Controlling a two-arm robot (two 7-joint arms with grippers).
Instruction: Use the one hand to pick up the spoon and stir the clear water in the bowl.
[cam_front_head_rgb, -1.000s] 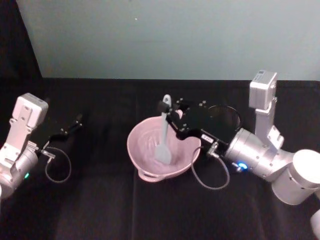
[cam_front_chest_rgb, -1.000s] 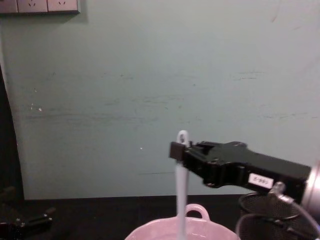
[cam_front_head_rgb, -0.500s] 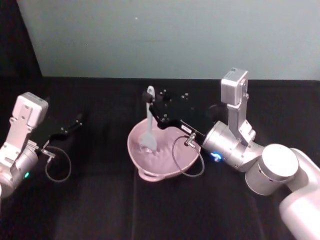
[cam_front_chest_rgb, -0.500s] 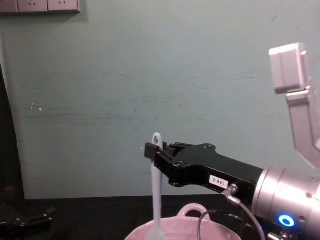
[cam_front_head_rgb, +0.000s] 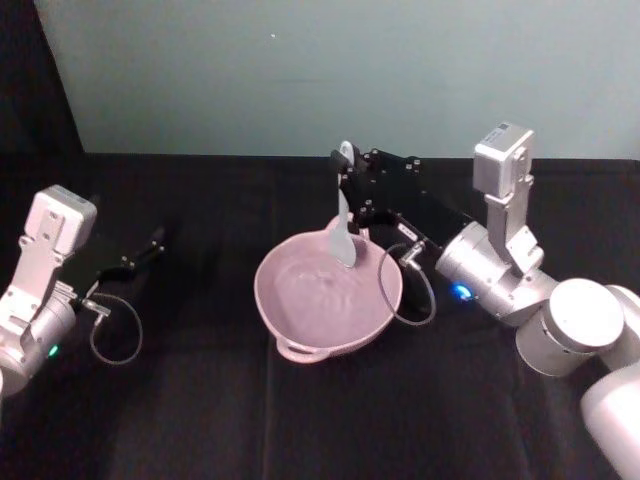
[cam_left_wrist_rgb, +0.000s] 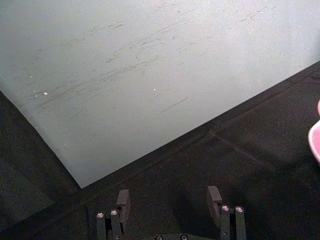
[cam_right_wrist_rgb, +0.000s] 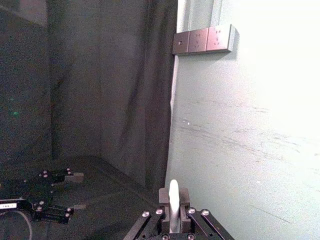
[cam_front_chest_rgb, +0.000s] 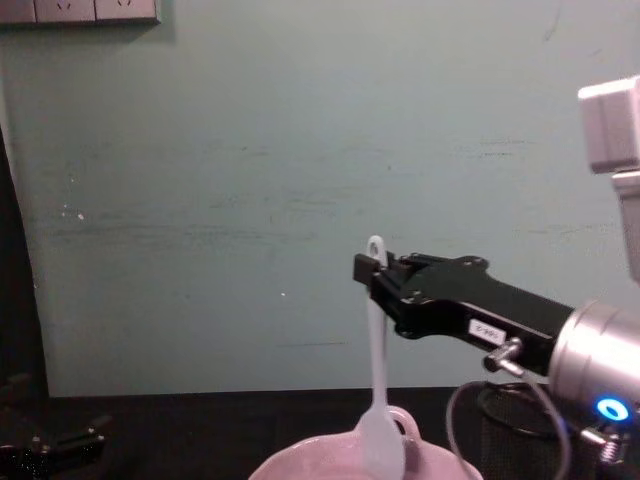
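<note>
Right gripper (cam_front_head_rgb: 342, 172) clamps the spoon (cam_front_head_rgb: 342, 225) by its tip, scoop at the bowl (cam_front_head_rgb: 262, 290) rim. Dip lower, I'd say, and circle gently. Left gripper (cam_left_wrist_rgb: 168, 200) idles open, far left.

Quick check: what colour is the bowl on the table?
Pale, glossy pink. The bowl shows best in the head view.
</note>
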